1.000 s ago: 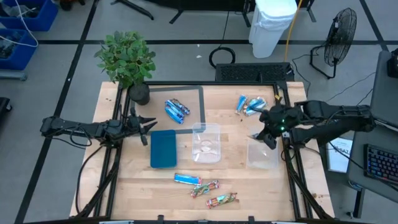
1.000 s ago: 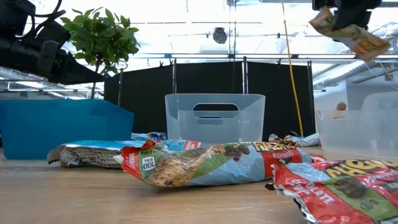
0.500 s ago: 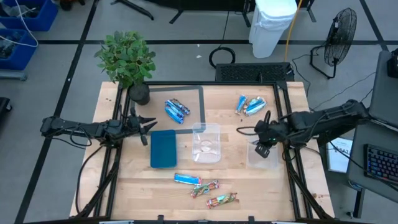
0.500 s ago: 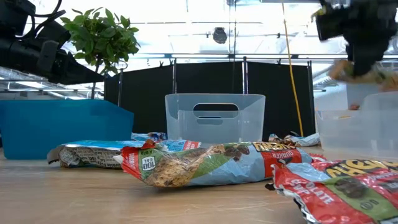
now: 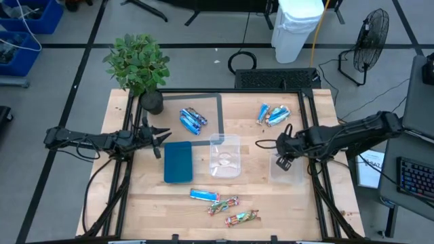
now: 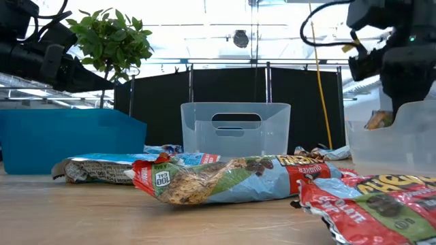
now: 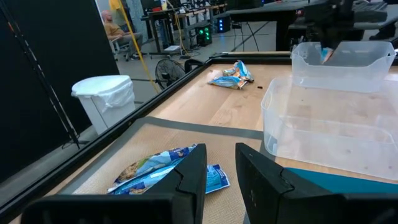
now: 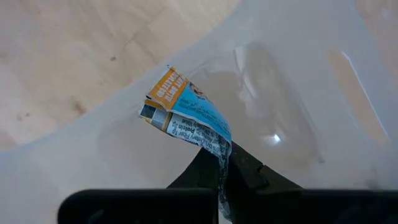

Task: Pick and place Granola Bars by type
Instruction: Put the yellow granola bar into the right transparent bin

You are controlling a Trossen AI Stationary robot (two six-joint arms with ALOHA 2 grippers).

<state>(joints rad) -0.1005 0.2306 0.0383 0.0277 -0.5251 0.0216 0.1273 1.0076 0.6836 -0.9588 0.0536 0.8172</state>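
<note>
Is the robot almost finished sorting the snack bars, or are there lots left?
Lots left. Nothing looks sorted yet: the middle tub has no bars in it. Right now the right gripper is shut on one granola bar, lowering it into the right tub. Still waiting on the table: the dark blue bars, the light blue bars and the front bars. The left gripper waits by the teal tray.

high: straight down, whole wooden table (image 5: 271, 210) | low: table-level, close | wrists: forward, near | shared: clear plastic tub (image 5: 225, 156) (image 6: 235, 128) (image 7: 323, 127)
</note>
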